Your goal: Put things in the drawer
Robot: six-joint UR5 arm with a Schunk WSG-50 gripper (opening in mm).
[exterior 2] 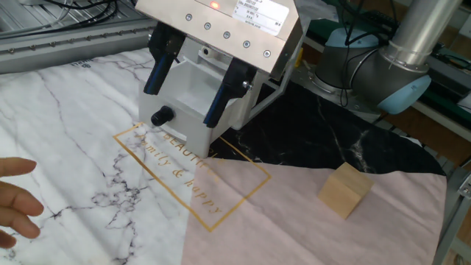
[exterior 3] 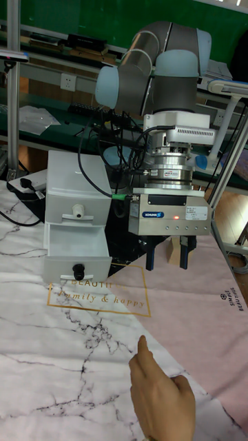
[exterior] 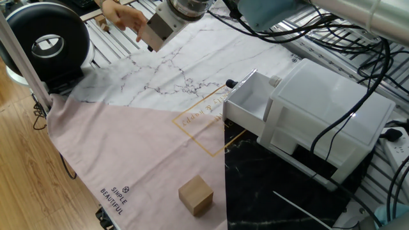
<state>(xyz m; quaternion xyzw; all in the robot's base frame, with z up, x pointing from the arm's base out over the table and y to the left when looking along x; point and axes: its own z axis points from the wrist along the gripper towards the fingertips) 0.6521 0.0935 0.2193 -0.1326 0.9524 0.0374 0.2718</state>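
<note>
The two-finger gripper [exterior 3: 167, 256] is held above the cloth with its jaws spread wide and nothing between them. The small light-tan wooden cube [exterior: 195, 195] is seen on the pink cloth [exterior: 128, 160], well apart from the pulled-out white plastic drawer [exterior: 246, 102].

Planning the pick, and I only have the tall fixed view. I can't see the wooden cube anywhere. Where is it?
Observer: The cube sits on the pink cloth, close to the edge of the black marble cloth.
Operator: Is the gripper near it?
Observer: No. The gripper hangs open, well apart from the cube.
Operator: Anything touching the cube?
Observer: Nothing. It rests alone, flat on one face.
</note>
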